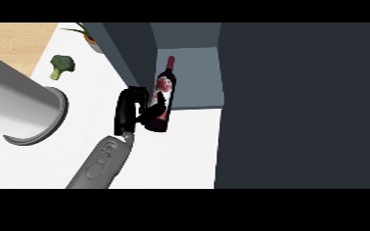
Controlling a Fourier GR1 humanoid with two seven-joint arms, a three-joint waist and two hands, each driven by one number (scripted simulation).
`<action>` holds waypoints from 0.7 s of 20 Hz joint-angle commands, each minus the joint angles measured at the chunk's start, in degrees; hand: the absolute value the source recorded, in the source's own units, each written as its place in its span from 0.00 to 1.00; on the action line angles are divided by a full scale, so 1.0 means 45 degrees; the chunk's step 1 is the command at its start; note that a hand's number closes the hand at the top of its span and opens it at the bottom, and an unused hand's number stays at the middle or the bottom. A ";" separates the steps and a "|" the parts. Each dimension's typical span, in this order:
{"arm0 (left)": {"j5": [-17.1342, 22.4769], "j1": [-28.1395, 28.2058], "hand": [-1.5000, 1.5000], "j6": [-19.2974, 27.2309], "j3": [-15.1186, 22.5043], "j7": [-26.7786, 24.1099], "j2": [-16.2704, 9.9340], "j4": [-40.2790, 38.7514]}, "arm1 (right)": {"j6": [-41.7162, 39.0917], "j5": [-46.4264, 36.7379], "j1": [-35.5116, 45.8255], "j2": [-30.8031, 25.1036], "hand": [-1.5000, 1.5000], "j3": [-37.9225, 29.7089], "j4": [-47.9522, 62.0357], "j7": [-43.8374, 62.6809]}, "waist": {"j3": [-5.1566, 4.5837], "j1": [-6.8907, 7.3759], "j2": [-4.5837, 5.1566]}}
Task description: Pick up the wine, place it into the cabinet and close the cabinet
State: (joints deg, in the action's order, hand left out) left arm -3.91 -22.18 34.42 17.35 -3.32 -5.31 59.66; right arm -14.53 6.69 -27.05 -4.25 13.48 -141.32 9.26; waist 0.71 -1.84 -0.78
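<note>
The wine bottle point(165, 90) is dark, with a red cap and a red-and-white label. It stands tilted at the mouth of the open cabinet point(196, 78), its neck pointing into the grey-blue interior. My left hand point(133, 108) is curled round the bottle's lower half from the left, thumb across its front. The bottle's base shows clear below the hand. The cabinet's dark side wall stands just left of the bottle. My right hand does not show.
A broccoli head point(60, 66) lies on the white counter point(180, 147) at the left. A large grey round vessel point(29, 112) fills the left edge. A potted plant point(89, 38) sits at the back. The cabinet's dark open door covers the right side.
</note>
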 commanded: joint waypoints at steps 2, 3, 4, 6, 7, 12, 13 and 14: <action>-0.0807 -0.2638 1.00 -0.0135 0.0723 0.0988 0.1121 -0.1887 | -0.0251 0.1162 -0.0425 -0.0173 0.00 0.0010 -0.0958 0.0391 | -0.0150 -0.0588 0.0298; -0.0717 -0.2567 1.00 -0.0196 0.0683 0.0777 0.1121 -0.2042 | -0.0195 0.1335 -0.0110 -0.0083 0.00 -0.0171 -0.0821 0.0321 | -0.0157 -0.0569 0.0350; -0.0857 -0.2440 1.00 0.0022 0.0810 0.0632 0.1121 -0.2245 | -0.0132 0.1050 -0.0153 0.0066 0.00 0.0158 -0.0765 0.0306 | -0.0166 -0.0623 0.0358; -0.0792 -0.2616 1.00 0.0168 0.0674 0.1053 0.1122 -0.2305 | -0.0287 0.1270 -0.0014 0.0013 0.00 -0.0187 -0.0492 0.0039 | -0.0154 -0.0714 0.0405; -0.0724 -0.2498 1.00 0.0172 0.0642 0.0939 0.1123 -0.2304 | -0.0373 0.1227 -0.0193 -0.0014 0.00 -0.0097 -0.0452 0.0034 | -0.0158 -0.0736 0.0396; -0.0869 -0.2402 1.00 0.0696 0.0274 0.1040 0.0910 -0.2840 | -0.0521 0.1242 -0.0077 0.0026 0.00 -0.0123 -0.0373 -0.0078 | -0.0164 -0.0932 0.0484; -0.0909 -0.2449 1.00 0.0761 0.0281 0.1056 0.0914 -0.2830 | -0.0462 0.1027 -0.0305 0.0136 0.00 0.0204 -0.0440 0.0003 | -0.0170 -0.0896 0.0433; -0.0808 -0.2272 1.00 0.1183 0.0485 0.1036 0.1124 -0.2785 | -0.0504 0.0945 -0.0087 0.0234 0.00 0.0269 -0.0120 -0.0225 | -0.0174 -0.0968 0.0479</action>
State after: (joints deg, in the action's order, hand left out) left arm -8.15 -22.00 43.29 18.59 -2.33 -4.94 58.14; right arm -16.50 7.46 -26.89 -3.62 13.82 -140.39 7.84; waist 1.09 -3.47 -0.91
